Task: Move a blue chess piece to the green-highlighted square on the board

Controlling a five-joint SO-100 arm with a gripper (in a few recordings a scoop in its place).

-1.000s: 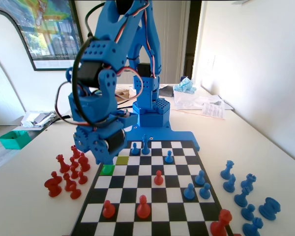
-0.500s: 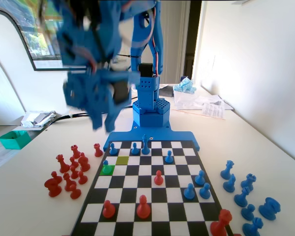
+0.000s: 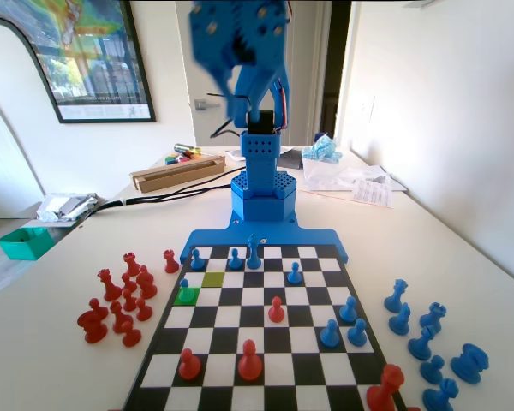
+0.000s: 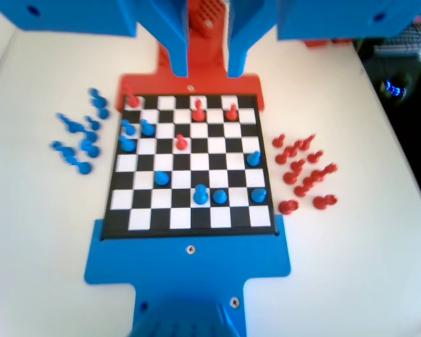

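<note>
A small blue pawn (image 3: 184, 287) stands upright on the bright green square (image 3: 188, 297) at the left edge of the board (image 3: 265, 342) in the fixed view. Nothing touches it. In the wrist view the same pawn (image 4: 254, 158) stands near the board's right edge. The blue arm (image 3: 240, 43) is raised high above its base, blurred by motion, far from the pawn. From high above the board (image 4: 189, 217), my gripper (image 4: 207, 60) hangs with its jaws nearly shut and nothing between them.
A paler yellow-green square (image 3: 212, 278) lies next to the green one. Red pawns (image 3: 276, 310) and other blue pieces (image 3: 330, 334) stand on the board. Captured red pieces (image 3: 120, 300) crowd its left side, blue ones (image 3: 428, 342) its right. A green tray (image 3: 21, 242) sits far left.
The arm was low over the green square, then lifted away, leaving the blue pawn standing there. It has swung up and back over its base.
</note>
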